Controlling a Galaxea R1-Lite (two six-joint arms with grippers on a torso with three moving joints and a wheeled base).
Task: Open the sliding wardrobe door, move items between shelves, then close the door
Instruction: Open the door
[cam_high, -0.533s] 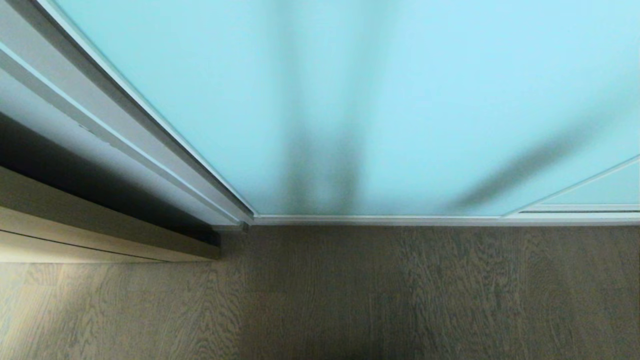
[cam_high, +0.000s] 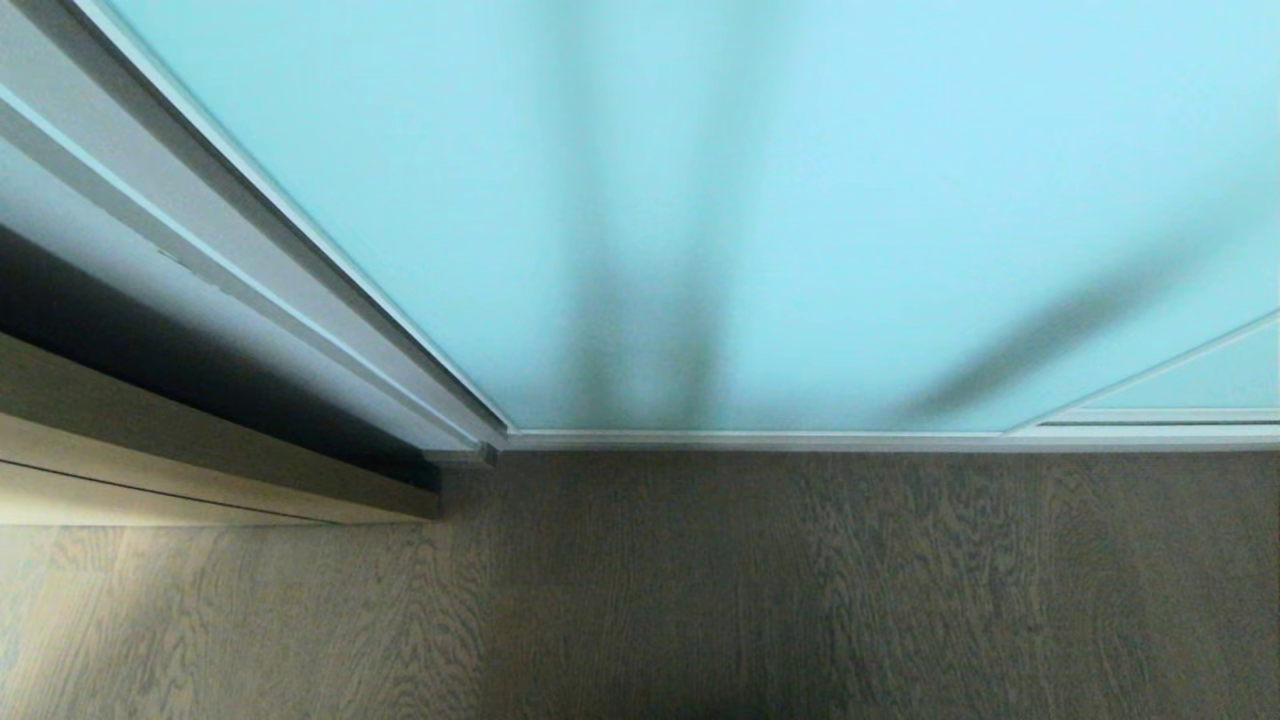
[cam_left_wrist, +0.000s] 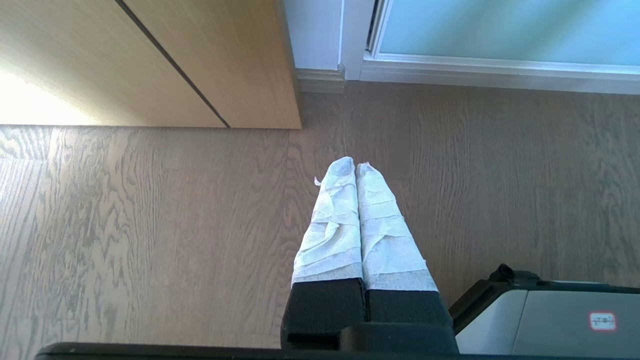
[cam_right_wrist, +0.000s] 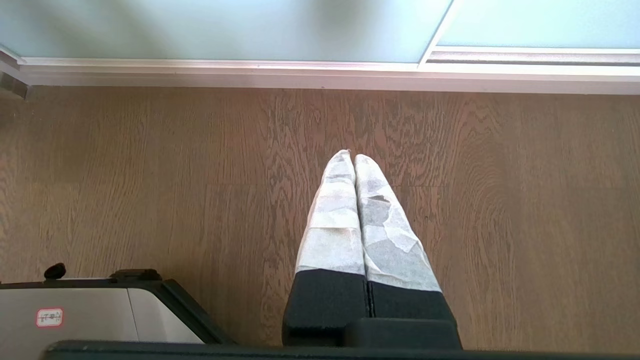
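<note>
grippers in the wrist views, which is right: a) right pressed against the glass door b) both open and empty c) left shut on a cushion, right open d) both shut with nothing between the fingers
d: the left gripper and the right gripper each hang over bare wood floor with their wrapped fingers pressed together, holding nothing and short of the door.

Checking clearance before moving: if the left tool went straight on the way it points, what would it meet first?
Probably the grey-brown wood-grain floor: the shut left tool points down at it.
</note>
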